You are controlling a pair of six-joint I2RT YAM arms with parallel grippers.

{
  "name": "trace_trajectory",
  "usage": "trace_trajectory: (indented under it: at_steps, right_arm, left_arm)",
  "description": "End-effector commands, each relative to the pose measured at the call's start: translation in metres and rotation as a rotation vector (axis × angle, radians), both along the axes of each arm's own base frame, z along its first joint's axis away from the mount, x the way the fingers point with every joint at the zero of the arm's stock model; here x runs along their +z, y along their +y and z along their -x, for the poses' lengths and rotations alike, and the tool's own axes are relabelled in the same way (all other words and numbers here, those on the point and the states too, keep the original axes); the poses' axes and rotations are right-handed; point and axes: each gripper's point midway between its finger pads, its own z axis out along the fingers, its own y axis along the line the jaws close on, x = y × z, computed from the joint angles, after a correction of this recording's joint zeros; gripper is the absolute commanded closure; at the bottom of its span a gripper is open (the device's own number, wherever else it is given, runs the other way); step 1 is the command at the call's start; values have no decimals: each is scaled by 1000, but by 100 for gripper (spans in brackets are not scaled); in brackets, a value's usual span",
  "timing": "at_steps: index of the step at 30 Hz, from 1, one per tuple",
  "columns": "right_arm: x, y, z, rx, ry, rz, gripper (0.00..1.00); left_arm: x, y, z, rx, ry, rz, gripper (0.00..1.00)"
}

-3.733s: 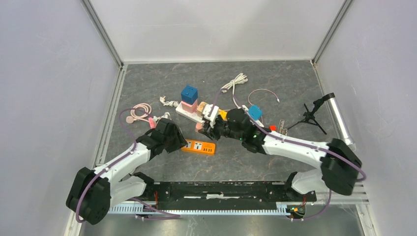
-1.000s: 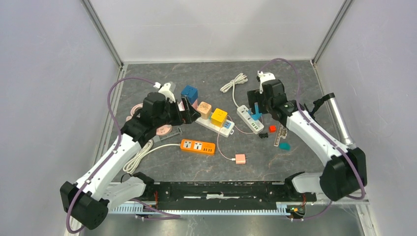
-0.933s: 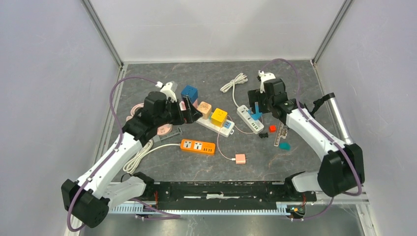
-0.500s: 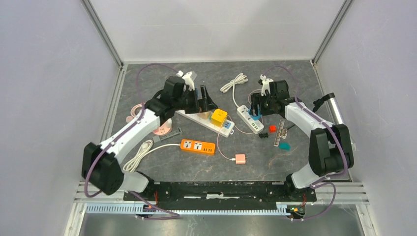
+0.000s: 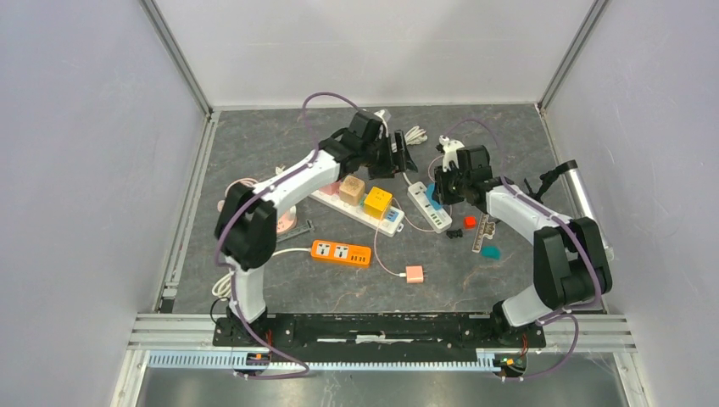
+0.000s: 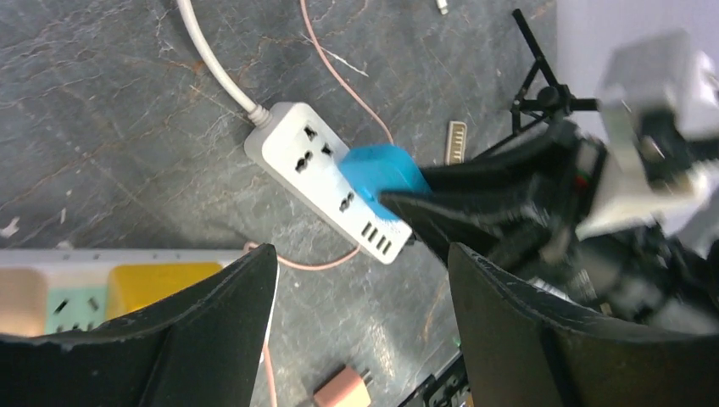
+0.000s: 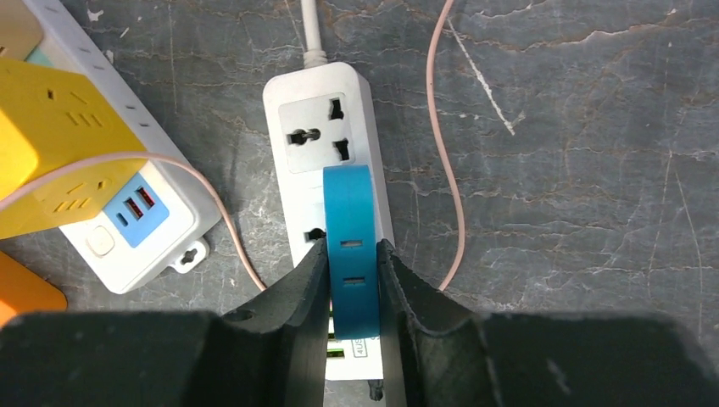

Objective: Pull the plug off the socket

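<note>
A blue plug [image 7: 349,203] stands on the middle of a small white power strip [image 7: 318,127]. My right gripper [image 7: 352,250] is shut on the plug, one finger on each flat side. I cannot see whether its prongs are seated. In the top view the right gripper [image 5: 443,181] is over the strip [image 5: 431,210]. My left gripper [image 6: 360,254] is open and empty, hovering above the strip [image 6: 301,153] and plug [image 6: 386,170] from the far side; in the top view the left gripper [image 5: 398,158] is just left of the right one.
A long white strip [image 5: 326,200] carries a yellow cube adapter [image 5: 377,201] and a tan one [image 5: 352,188]. An orange strip [image 5: 341,253], a pink adapter [image 5: 414,273] on a thin cable, a black tripod [image 5: 543,182] and small red [image 5: 470,221] and teal [image 5: 490,252] pieces lie around.
My left arm has swung from the left side across to the far middle, above the small strip. My right gripper has moved across and come down onto the blue plug.
</note>
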Motion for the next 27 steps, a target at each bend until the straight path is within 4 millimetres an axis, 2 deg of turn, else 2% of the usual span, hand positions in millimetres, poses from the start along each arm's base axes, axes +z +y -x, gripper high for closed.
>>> trace_trajectory:
  at_steps: [1, 6, 14, 17, 20, 23, 27]
  right_arm:
    - [10, 4, 2, -25, -53, -4, 73]
    - [16, 5, 1, -91, -76, -60, 84]
    - [17, 8, -15, -154, -113, -96, 92]
    - [20, 10, -21, -193, -121, -119, 94]
    - [27, 13, -27, -197, -142, -112, 93]
    - [28, 14, -28, -204, -148, -106, 89]
    - [27, 25, -29, -154, -128, -97, 68]
  left_arm:
    - [-11, -26, -10, 28, 74, 2, 21]
    - [-41, -37, -19, 35, 120, -57, 26]
    - [-76, -49, -33, -23, 131, -115, 31]
    - [-95, -45, -32, -10, 176, -162, 36]
    - [-98, -47, -35, -19, 176, -171, 38]
    - [-101, -50, -35, -48, 173, -172, 38]
    - [-119, -46, -29, -58, 208, -192, 39]
